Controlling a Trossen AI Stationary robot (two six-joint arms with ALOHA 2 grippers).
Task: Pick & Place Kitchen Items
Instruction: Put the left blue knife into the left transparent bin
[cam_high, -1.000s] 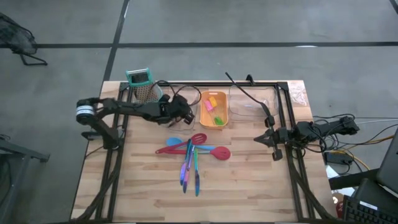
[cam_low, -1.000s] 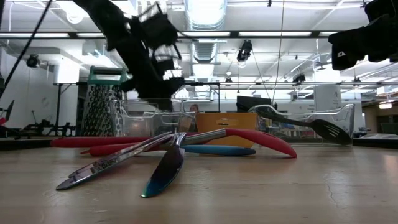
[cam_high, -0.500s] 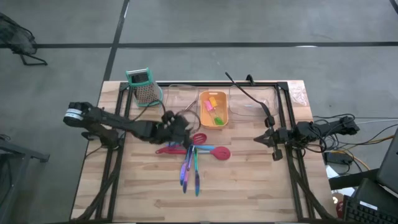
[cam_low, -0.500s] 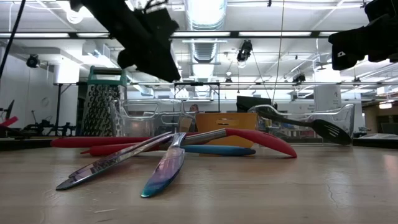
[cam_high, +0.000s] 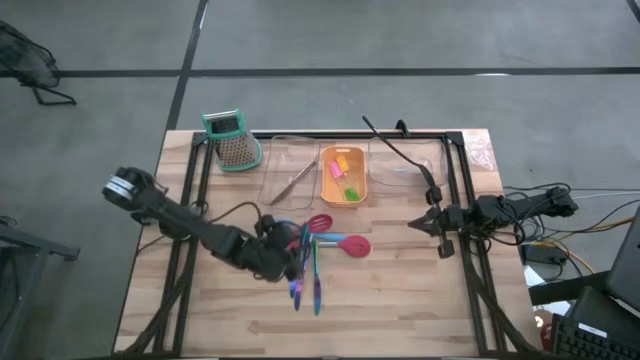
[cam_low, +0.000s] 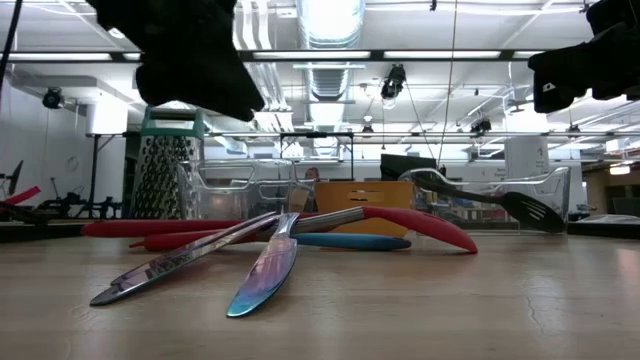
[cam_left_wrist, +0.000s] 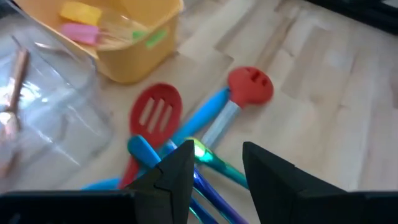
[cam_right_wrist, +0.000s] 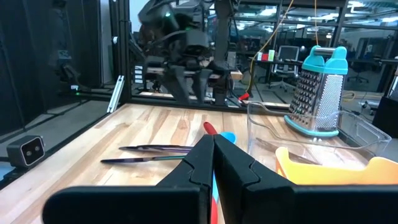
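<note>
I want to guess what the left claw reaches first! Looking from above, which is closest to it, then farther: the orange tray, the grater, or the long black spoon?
From the left gripper, open over the utensil pile:
1. Orange tray, just beyond the pile, mid-table.
2. Grater, far left corner.
3. Long black spoon, in the clear tray on the right.

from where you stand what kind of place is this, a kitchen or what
Probably a robotics lab or workshop, not a kitchen: open ceiling ducts overhead, computer monitors on benches behind, and a bare wooden table framed by a black rig.
</note>
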